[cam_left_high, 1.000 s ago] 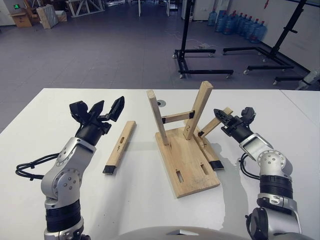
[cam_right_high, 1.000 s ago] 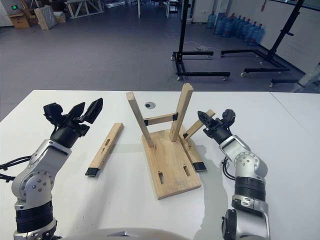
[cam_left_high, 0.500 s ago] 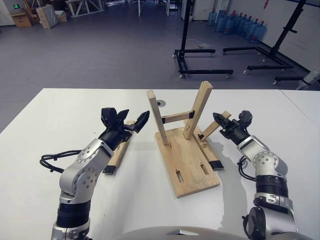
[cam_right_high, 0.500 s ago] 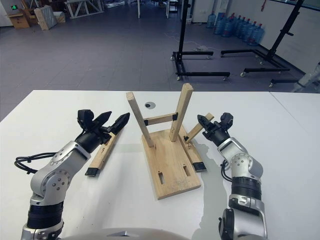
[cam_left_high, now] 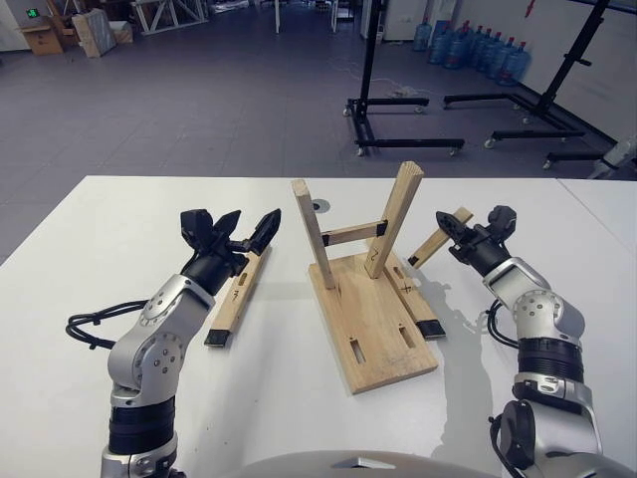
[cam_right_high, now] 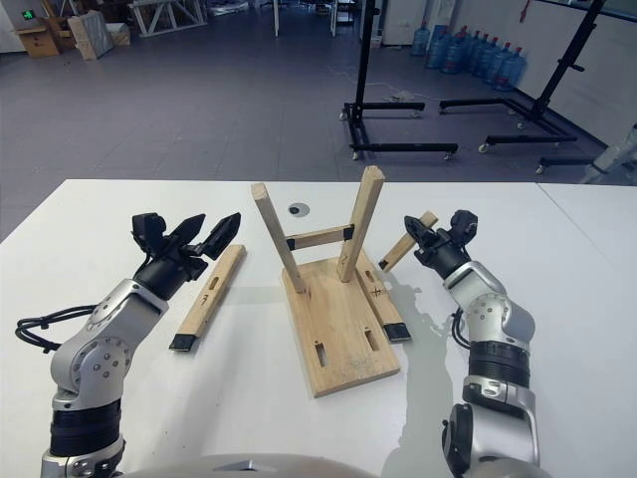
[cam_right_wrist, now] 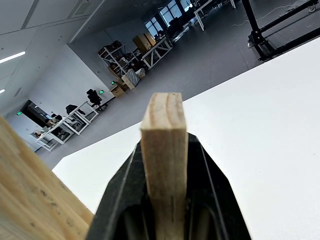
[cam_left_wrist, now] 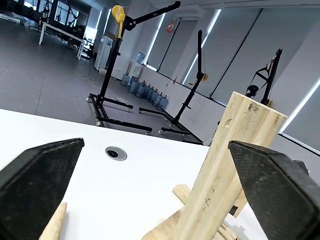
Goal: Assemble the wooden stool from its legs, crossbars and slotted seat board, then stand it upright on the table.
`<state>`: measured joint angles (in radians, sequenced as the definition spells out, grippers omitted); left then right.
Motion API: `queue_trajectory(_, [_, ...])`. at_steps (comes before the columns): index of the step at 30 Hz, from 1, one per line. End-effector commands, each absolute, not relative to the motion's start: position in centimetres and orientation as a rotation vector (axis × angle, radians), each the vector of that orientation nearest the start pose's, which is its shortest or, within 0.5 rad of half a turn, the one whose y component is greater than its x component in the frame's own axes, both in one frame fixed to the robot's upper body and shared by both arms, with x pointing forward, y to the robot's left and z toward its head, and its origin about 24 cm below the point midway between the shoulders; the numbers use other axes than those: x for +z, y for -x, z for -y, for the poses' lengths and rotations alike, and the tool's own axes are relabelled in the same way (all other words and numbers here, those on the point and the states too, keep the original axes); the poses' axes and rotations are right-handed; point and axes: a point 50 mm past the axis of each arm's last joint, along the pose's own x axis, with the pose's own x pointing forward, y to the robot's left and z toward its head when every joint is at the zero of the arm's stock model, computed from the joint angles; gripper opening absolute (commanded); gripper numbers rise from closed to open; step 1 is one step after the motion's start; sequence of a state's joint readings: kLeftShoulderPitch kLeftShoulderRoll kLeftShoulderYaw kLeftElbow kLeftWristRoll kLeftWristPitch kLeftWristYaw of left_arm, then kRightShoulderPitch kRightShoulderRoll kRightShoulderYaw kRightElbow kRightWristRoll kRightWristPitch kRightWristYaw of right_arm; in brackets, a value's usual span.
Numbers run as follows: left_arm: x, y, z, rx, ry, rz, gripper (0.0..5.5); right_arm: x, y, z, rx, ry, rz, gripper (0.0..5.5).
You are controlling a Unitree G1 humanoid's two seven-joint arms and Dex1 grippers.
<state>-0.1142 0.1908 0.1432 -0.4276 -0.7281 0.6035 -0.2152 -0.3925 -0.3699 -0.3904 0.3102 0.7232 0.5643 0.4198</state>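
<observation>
Where a second ago the slanted wooden bar (cam_left_high: 430, 247) leaned on the half-built frame on the seat board (cam_left_high: 373, 329), the right jaws, clenched on its upper end, have now drawn it slightly outward, beside the board's right edge. The left jaws, released wide, have swung in over the far end of the loose leg (cam_left_high: 237, 294) lying on the table (cam_left_high: 119, 229). I'd judge both pieces are next for fitting.

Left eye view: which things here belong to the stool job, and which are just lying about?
Job: seat board; two upright legs; crossbar between them; loose leg by open left gripper; lying leg along the board's right edge; held crossbar in right gripper.

Lying about: black wheeled stands and water bottles on the floor behind.
</observation>
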Motion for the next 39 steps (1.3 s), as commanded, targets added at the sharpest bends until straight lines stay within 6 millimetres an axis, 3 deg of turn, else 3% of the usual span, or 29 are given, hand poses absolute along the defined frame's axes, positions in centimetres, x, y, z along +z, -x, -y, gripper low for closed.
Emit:
queue_trajectory(1, [13.0,-25.3,-15.5,-0.472,0.447,0.01,5.29,8.5,-31.4,24.3,0.272,-0.603,-0.152,0.39])
queue_trajectory(13, [13.0,-25.3,-15.6,-0.466,0.448,0.009,5.29,7.4,-31.0,23.4,0.268,-0.631,-0.176,0.39])
queue_trajectory(26, [12.9,-25.2,-15.5,-0.47,0.442,0.004,5.29,5.9,-30.3,23.7,0.236,-0.6,-0.211,0.39])
queue_trajectory(33, [13.0,-25.2,-15.5,-0.475,0.435,0.004,5.29,4.6,-29.2,22.6,0.267,-0.444,-0.219,0.39])
queue_trajectory(39, [12.9,-25.2,-15.5,-0.477,0.429,0.006,5.29,1.7,-27.3,22.2,0.244,-0.247,-0.219,0.39])
